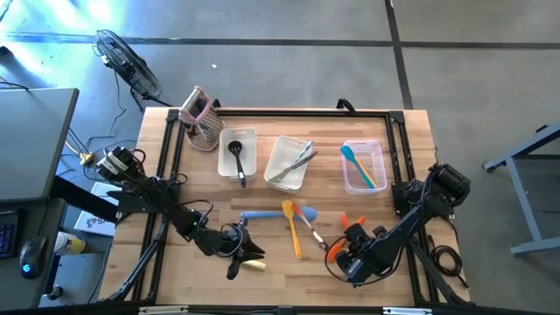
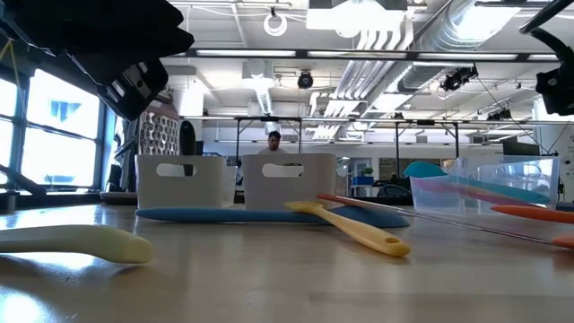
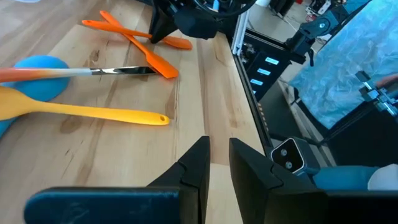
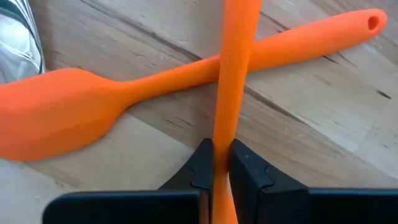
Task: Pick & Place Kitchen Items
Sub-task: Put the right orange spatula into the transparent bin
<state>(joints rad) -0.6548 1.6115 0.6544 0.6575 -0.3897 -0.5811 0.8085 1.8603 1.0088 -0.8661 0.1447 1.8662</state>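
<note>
Sorting partly done, loose utensils waiting near the front edge of the table [image 1: 411,140].
Right gripper [image 4: 221,163] pinching one orange spatula [image 4: 233,74] crossed over another [image 4: 124,99]; left gripper [image 3: 219,163] hovering narrow and empty by a cream spatula [image 1: 254,263]; beyond, yellow spatula [image 1: 292,229] lying loose, ladle [image 1: 238,157] and tongs [image 1: 293,164] resting in bins; showing no readable writing.

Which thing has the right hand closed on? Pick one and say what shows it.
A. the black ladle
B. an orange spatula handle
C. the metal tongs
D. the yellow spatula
B: in the right wrist view the right hand pinches the handle of one orange spatula where it crosses a second orange spatula lying on the table.
</note>
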